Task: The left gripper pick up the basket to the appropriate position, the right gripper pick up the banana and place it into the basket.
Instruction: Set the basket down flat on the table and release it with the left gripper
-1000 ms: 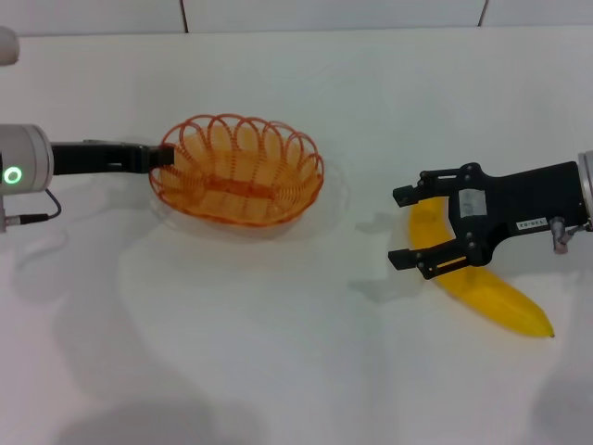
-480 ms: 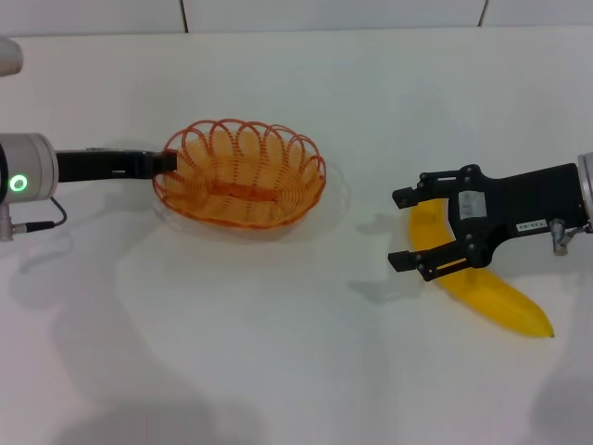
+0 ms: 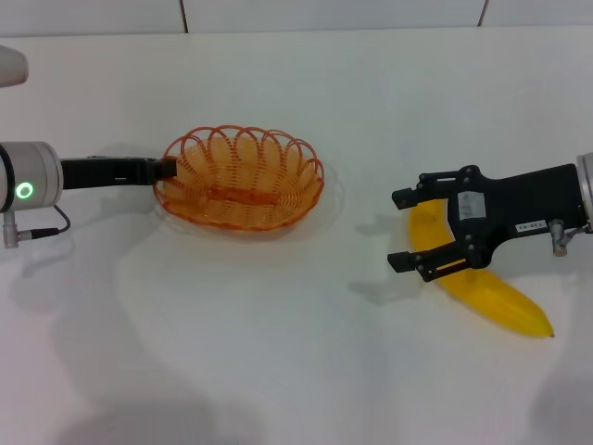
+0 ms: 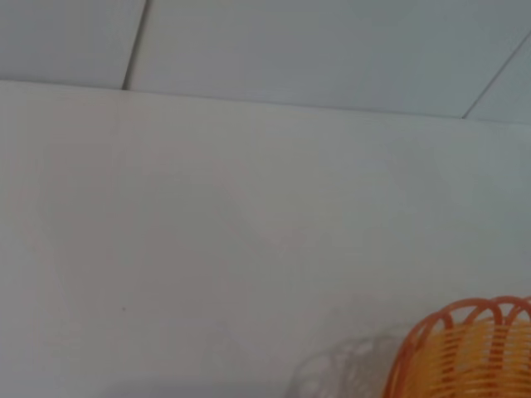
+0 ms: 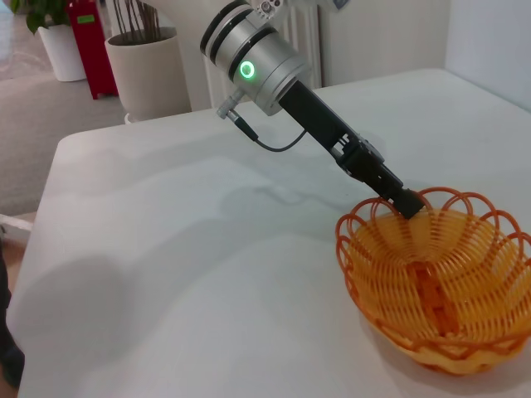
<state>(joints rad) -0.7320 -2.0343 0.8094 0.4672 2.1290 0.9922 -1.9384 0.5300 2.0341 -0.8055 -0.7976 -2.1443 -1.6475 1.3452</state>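
The left gripper [image 3: 167, 169] has its jaws clenched on the scalloped rim of the basket [image 3: 243, 181] at the end nearest the robot's left side; the right wrist view shows the same grip, the black fingertips [image 5: 405, 202] closed over one loop of the rim. Behind the jaws the black arm runs out to a silver cuff [image 3: 26, 183] with a lit green ring. The basket is orange, oval and shallow, and its underside appears to sit on or just above the white counter [image 3: 278, 352]; contact cannot be confirmed. Nothing lies inside it. In the left wrist view only a part of the rim [image 4: 465, 344] shows. The right gripper [image 3: 406, 229] has its jaws released and spread wide, both fingers held above the banana [image 3: 477, 283], their tips reaching past it on the side toward the basket. The fingers do not touch it. The banana lies flat on the counter on the robot's right, well apart from the basket, its far tip pointing toward the near right edge.
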